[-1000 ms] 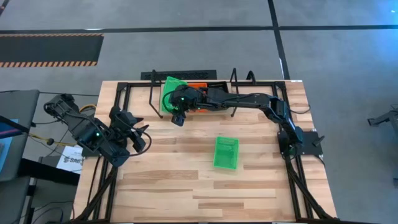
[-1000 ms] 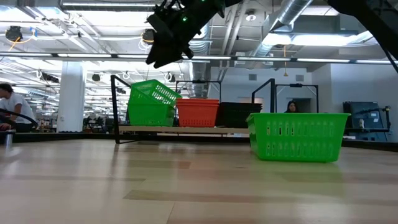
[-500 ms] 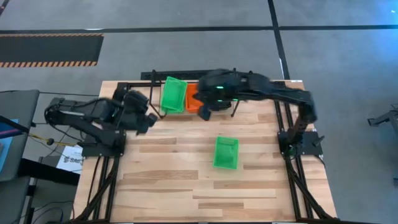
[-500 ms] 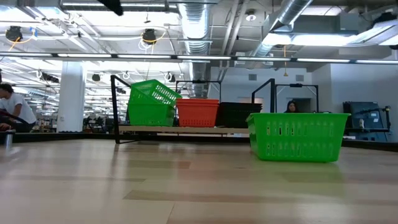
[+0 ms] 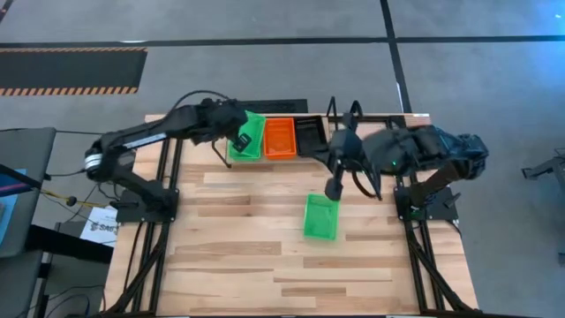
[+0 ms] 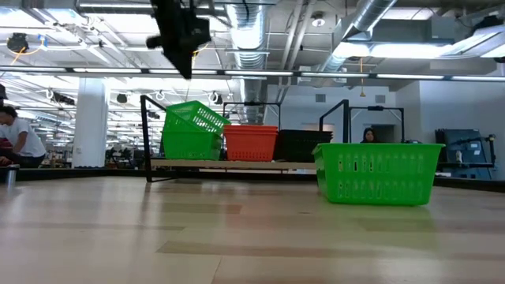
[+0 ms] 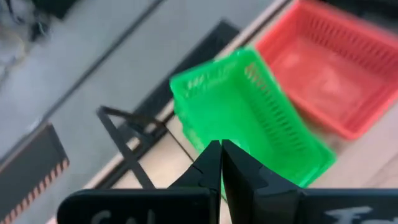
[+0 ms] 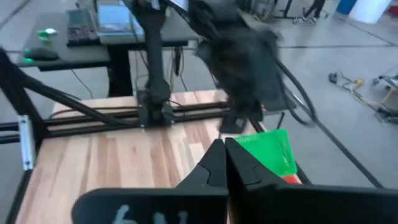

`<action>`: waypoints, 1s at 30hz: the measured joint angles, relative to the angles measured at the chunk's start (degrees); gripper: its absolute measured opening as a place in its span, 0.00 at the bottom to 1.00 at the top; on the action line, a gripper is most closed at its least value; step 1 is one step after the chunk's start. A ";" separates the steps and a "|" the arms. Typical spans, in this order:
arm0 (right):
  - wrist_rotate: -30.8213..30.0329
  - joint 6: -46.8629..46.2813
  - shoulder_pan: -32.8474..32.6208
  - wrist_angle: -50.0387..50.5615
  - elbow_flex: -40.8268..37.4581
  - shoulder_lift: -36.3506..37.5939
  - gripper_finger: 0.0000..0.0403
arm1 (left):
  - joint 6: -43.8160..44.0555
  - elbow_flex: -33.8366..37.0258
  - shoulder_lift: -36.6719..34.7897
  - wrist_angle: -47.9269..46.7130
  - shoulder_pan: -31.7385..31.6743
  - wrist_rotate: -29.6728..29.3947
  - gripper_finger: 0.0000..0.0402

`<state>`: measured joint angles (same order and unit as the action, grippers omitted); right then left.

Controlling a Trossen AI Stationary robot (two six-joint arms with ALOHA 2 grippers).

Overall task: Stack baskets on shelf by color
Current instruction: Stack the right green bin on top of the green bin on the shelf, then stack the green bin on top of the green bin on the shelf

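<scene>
A wooden bench [image 5: 238, 256] is being viewed from above, with two dark robot arms reaching over it. At the far edge a low black wire shelf [image 5: 340, 113] is being occupied by three baskets side by side: a tilted green basket [image 5: 247, 135] leaning on another green one at the left end, a red-orange basket [image 5: 280, 138] in the middle, and a black basket [image 5: 310, 134] beside it. In the low view the same row is being shown as the green pile [image 6: 192, 130], the red-orange one [image 6: 251, 142] and the black one [image 6: 303, 145].

The left pincer [image 5: 237, 143] is being held above the tilted green basket, its fingers pressed together on nothing.

The right pincer [image 5: 332, 189] is being held above the bench, between the shelf and a lone green basket [image 5: 320, 217] lying on the open bench, its fingers likewise pressed together and empty.
</scene>
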<state>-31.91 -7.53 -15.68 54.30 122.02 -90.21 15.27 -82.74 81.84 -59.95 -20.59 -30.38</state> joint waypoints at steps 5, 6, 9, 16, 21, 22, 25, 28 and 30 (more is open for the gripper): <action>-2.78 -0.04 -3.35 -0.11 0.00 -0.30 0.01 | -3.81 0.00 6.55 0.25 -4.01 5.97 0.00; -2.93 -0.04 -3.50 -0.18 0.02 -0.70 0.01 | -4.33 0.00 7.72 0.30 -4.21 6.22 0.00; -3.12 -0.17 -3.35 0.79 -0.04 -1.10 0.01 | -5.20 0.00 10.41 -0.20 -4.27 6.24 0.00; -3.19 -2.16 -2.08 3.30 -0.02 -1.94 0.01 | -5.16 0.00 12.63 -5.40 -4.27 5.91 0.00; -3.12 -2.12 -0.98 3.78 -0.02 -2.13 0.01 | -5.14 0.00 12.68 -6.59 -4.38 6.15 0.00; -3.12 -2.12 -0.85 3.76 -0.02 -2.10 0.01 | -4.78 0.00 12.68 -6.71 -4.38 6.39 0.00; -3.04 -2.12 -0.41 3.73 -0.02 -2.10 0.01 | -3.34 0.00 12.68 -6.71 -4.38 9.31 0.00; -2.99 -2.12 -0.29 3.54 -0.02 -2.10 0.01 | -2.54 0.26 12.98 -5.82 -4.25 11.68 0.00; -2.95 -2.12 -0.35 3.56 -0.02 -2.10 0.01 | -2.58 0.61 13.20 -6.39 -4.12 11.95 0.00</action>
<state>-34.85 -9.65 -16.03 57.87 121.99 -92.31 12.69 -82.13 95.04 -66.33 -24.72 -18.44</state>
